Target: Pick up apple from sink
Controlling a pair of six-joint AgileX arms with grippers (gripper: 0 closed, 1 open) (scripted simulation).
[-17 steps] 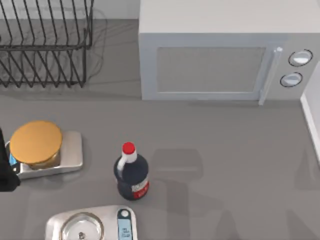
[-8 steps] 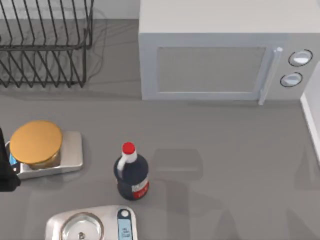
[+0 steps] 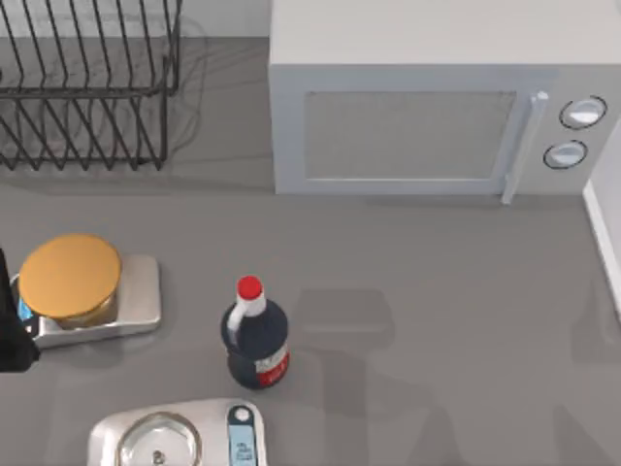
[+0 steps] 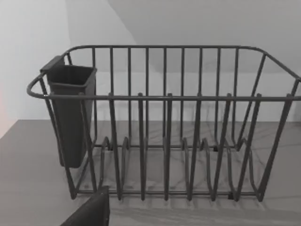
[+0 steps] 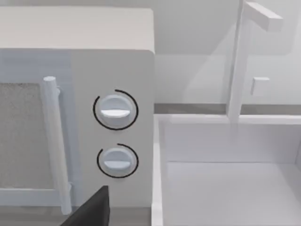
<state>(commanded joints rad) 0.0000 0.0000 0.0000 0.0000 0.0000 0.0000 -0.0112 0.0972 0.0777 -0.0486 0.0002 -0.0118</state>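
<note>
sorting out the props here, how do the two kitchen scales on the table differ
The upper scale carries a round orange-yellow disc on its platform; the lower scale carries a round clear lid with a small knob.
The upper scale sits at the table's left, beside the dark bottle; the lower scale is cut off by the picture's bottom edge, below the bottle.
Both are silver, with a small blue display.

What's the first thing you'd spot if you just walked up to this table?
Probably the big white microwave at the back of the table. Next, the dark bottle with its red cap standing near the front, and the round orange disc lying on a silver scale at the left.
</note>
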